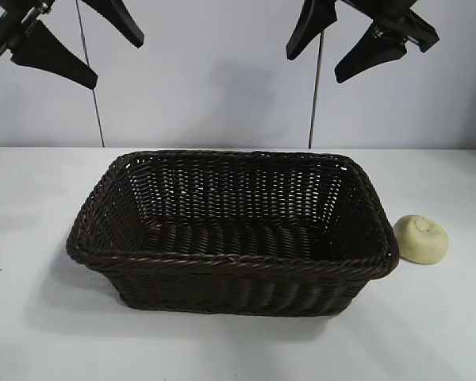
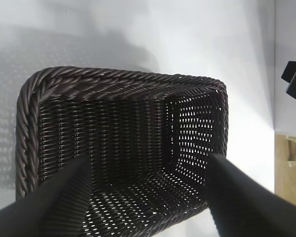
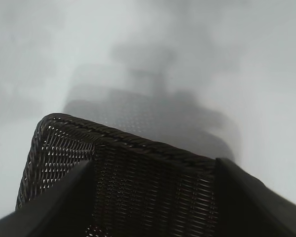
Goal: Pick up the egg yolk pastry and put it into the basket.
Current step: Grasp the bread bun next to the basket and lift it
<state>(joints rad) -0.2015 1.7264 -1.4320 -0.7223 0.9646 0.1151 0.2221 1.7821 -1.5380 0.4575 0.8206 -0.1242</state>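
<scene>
Looking across the white table, we see the large rectangular dark brown woven wicker basket with sloped sides and a braided rim standing near the middle, its long side running along the table's near edge, and nothing lies inside it. The small pale yellow-cream domed egg yolk pastry sits on the table just beside the basket's right short end, towards the table's right edge, close to the braided rim; whether it touches the wicker we cannot tell. Our left gripper hangs high above the table's far left part, well clear of the basket, its black fingers spread apart with nothing between them; from its wrist we look down into the basket's open weave. Our right gripper hangs high above the far right part, its black fingers likewise apart and empty, and its wrist camera shows one end of the basket below it. Neither gripper touches the pastry or the basket
</scene>
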